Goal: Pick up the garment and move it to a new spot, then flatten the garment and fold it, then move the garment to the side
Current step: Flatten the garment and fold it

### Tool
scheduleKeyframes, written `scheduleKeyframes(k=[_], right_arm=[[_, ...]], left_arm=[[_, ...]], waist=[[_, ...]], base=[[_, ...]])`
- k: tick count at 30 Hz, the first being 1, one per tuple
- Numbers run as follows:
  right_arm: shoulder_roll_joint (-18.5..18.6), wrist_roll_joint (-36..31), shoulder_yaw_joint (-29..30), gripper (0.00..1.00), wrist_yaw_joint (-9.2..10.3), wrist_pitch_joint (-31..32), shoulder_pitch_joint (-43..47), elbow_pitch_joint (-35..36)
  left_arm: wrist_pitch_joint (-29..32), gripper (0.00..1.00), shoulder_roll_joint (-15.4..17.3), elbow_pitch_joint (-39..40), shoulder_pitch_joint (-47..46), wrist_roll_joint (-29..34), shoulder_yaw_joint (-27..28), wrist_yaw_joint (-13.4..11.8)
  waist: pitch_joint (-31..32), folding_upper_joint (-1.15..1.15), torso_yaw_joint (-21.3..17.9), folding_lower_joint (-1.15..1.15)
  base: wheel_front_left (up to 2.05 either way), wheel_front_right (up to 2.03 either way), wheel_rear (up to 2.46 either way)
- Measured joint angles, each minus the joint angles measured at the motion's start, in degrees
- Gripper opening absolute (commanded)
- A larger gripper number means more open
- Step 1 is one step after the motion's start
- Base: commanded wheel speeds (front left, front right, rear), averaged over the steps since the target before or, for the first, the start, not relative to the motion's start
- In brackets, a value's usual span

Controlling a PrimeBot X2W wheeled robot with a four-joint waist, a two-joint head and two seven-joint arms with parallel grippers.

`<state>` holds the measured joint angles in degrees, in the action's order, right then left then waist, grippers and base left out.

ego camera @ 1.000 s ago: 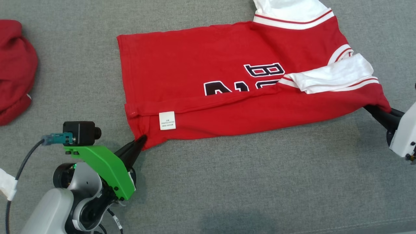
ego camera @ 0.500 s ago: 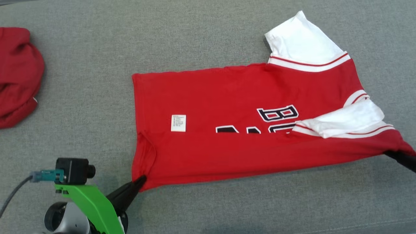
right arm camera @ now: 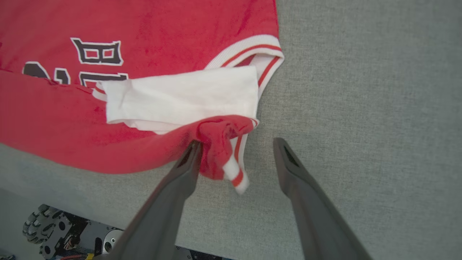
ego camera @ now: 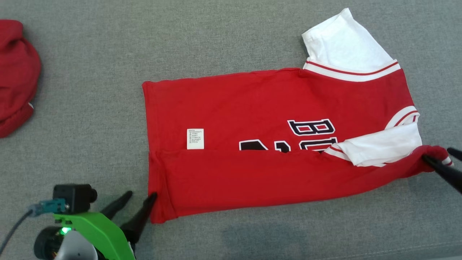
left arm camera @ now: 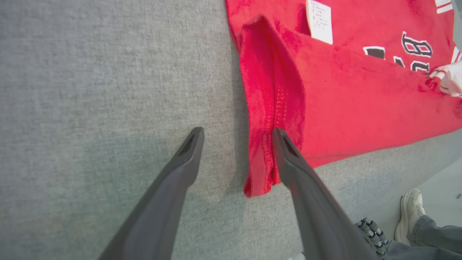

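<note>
The garment (ego camera: 252, 108) is a red jersey with white sleeves and black lettering, lying flat on the grey fabric surface (ego camera: 252, 43). Its near long edge is folded up over the lettering, and a white care label (ego camera: 195, 138) shows at that fold. My left gripper (ego camera: 140, 196) stands open at the garment's near left corner (left arm camera: 258, 180), with the right fingertip touching the hem and the left one over bare fabric. At the bunched near right corner (right arm camera: 220, 151) my right gripper (ego camera: 438, 154) is open too, its jaws either side of that corner.
A second, crumpled red garment (ego camera: 14, 72) lies at the far left. The surface's front seam (ego camera: 361, 251) runs close below the jersey. A person's shoe (left arm camera: 408, 213) and the robot's wheeled base (right arm camera: 43, 224) show beyond that edge.
Both grippers have opened and let go of the corners they held. The near edge now lies folded over the jersey's lower half, its right end still bunched.
</note>
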<state>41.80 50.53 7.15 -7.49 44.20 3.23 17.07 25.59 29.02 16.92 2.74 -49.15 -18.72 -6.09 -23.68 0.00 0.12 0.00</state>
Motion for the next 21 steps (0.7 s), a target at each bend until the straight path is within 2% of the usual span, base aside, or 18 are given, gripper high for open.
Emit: scheduleKeyframes(k=[4, 7, 10, 14, 21], right_arm=[[1.8, 0.4, 3.2, 1.0, 0.01, -0.7, -7.0, 3.3], [2.1, -1.7, 1.9, 1.0, 0.01, 0.1, -14.7, 2.3], [1.5, -7.6, -1.6, 1.0, 0.01, -0.6, -26.1, -1.9], [-3.0, -13.9, -8.2, 1.0, -0.03, -1.1, -38.2, -10.5], [-6.4, -20.8, -14.4, 1.0, -0.04, -4.2, -50.9, -23.9]], left_arm=[[0.6, 1.0, 1.7, 1.5, -6.3, 2.7, 2.0, -1.4], [2.2, 1.0, 1.8, -0.5, -14.1, 4.5, 1.3, -1.5], [3.2, 1.0, -1.1, -5.4, -22.8, 5.8, -0.9, -0.7], [3.0, 1.0, -4.8, -13.8, -32.2, 7.4, -3.4, 0.7], [1.0, 1.0, -9.9, -24.2, -41.5, 9.0, -6.7, 4.2]], waist=[[-1.4, 0.0, 0.0, 0.0], [-3.2, 0.0, 0.1, 0.0], [-5.5, 0.0, 0.6, 0.0], [-8.6, 0.0, 1.8, 0.01], [-12.3, 0.0, 5.5, 0.01]], base=[[0.0, 0.0, 0.0], [0.0, 0.0, 0.0], [0.0, 0.0, 0.0], [0.0, 0.0, 0.0], [0.0, 0.0, 0.0]])
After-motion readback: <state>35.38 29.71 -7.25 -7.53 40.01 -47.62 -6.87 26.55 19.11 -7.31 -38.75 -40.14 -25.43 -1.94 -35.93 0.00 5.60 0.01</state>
